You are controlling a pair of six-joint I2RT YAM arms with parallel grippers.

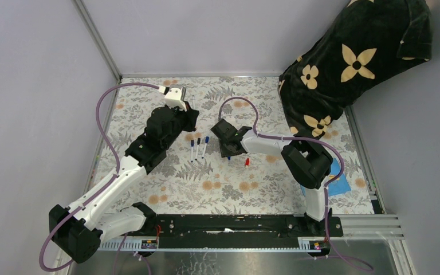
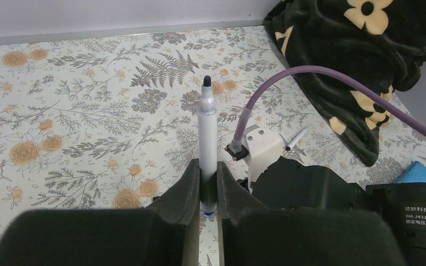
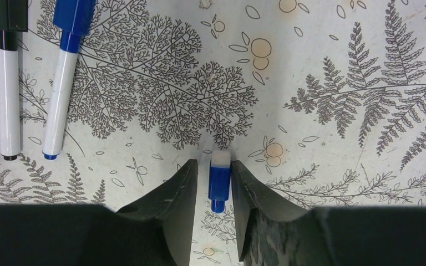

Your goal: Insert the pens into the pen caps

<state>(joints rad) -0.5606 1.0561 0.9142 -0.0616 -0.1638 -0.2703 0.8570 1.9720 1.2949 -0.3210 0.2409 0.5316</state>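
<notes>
My left gripper (image 2: pixel 208 185) is shut on a white-barrelled pen (image 2: pixel 207 130). The pen sticks out past the fingers with its dark tip bare and a blue end behind the pads. In the top view this gripper (image 1: pixel 191 116) hangs above the cloth at centre left. My right gripper (image 3: pixel 212 173) is down at the table, its jaws astride a small blue pen cap (image 3: pixel 219 180). The right finger touches the cap and a gap shows on the left. A red cap (image 1: pixel 247 162) lies just right of the right gripper (image 1: pixel 229 152).
Three capped pens (image 1: pixel 198 148) lie side by side between the arms; among them are a black-capped one (image 3: pixel 8 94) and a blue-capped one (image 3: pixel 61 94). A black floral blanket hangs at the back right. A blue cloth (image 1: pixel 339 179) lies at the right.
</notes>
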